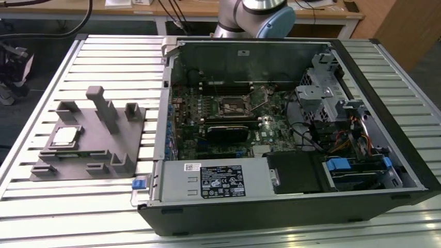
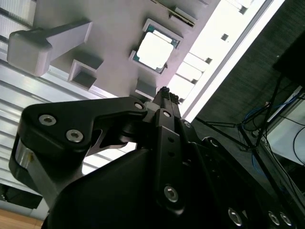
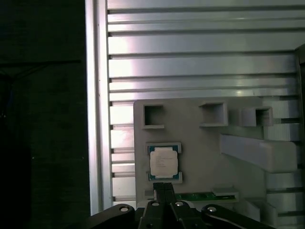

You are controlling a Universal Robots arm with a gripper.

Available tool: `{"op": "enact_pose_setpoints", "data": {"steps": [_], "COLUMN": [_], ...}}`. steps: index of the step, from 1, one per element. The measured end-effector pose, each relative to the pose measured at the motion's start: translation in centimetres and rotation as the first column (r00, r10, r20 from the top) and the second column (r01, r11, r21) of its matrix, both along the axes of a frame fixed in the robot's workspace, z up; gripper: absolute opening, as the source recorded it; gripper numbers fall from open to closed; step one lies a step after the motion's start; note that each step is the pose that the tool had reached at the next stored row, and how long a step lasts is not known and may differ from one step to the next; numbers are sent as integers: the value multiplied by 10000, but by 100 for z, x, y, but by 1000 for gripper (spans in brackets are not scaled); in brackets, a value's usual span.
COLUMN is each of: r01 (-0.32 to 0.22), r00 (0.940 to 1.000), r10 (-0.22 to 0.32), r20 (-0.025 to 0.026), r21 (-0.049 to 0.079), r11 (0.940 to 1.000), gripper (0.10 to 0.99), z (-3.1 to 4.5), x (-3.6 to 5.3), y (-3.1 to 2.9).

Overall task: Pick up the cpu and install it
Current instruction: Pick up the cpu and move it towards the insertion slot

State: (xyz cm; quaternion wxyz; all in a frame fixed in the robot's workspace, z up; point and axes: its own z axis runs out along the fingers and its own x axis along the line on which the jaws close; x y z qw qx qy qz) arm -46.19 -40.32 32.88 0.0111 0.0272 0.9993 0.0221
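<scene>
The cpu (image 1: 64,137), a small square chip with a pale silvery top, lies flat in a recess of a grey holder plate (image 1: 90,157) at the exterior view's left, beside the open computer case. Both wrist views look down on the cpu (image 3: 164,162) (image 2: 153,49) in its holder (image 3: 205,152) (image 2: 109,33). My gripper (image 3: 164,187) (image 2: 164,90) hovers above the plate, just beside the chip and not touching it. Its black fingers are pressed together with nothing between them. The motherboard socket (image 1: 231,107) sits inside the case.
The open computer case (image 1: 386,129) lies on a slatted metal table (image 1: 110,51), with a silver power-supply box (image 1: 214,179) along its near side. Grey posts (image 1: 103,106) stand up from the holder plate. The arm's base (image 1: 248,15) is behind the case.
</scene>
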Motion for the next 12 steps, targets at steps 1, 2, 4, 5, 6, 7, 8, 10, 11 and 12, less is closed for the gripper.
{"op": "enact_pose_setpoints", "data": {"steps": [1, 2, 4, 5, 6, 7, 8, 10, 11, 12], "r01": [0, -1, -1, -1, -1, 1, 1, -1, -2, -2], "r00": [10000, 10000, 10000, 10000, 10000, 10000, 10000, 10000, 10000, 10000], "r10": [0, 1, 1, 1, 1, -1, -1, 1, 2, 2], "r20": [0, -1, -4, 0, 2, 1, -1, -1, -2, -3], "r21": [2, 4, 14, 18, 20, 19, 19, 19, 18, 22], "r11": [10000, 10000, 10000, 10000, 10000, 10000, 10000, 10000, 10000, 10000], "gripper": [106, 106, 106, 106, 106, 106, 106, 106, 106, 106], "z": [-5, -10, -21, -29, -37, -44, -50, -66, -76, -84], "x": [0, 0, -1, 0, 0, -1, -1, 0, 0, 0], "y": [-3, -8, -23, -29, -31, -31, -33, -37, -42, -51]}}
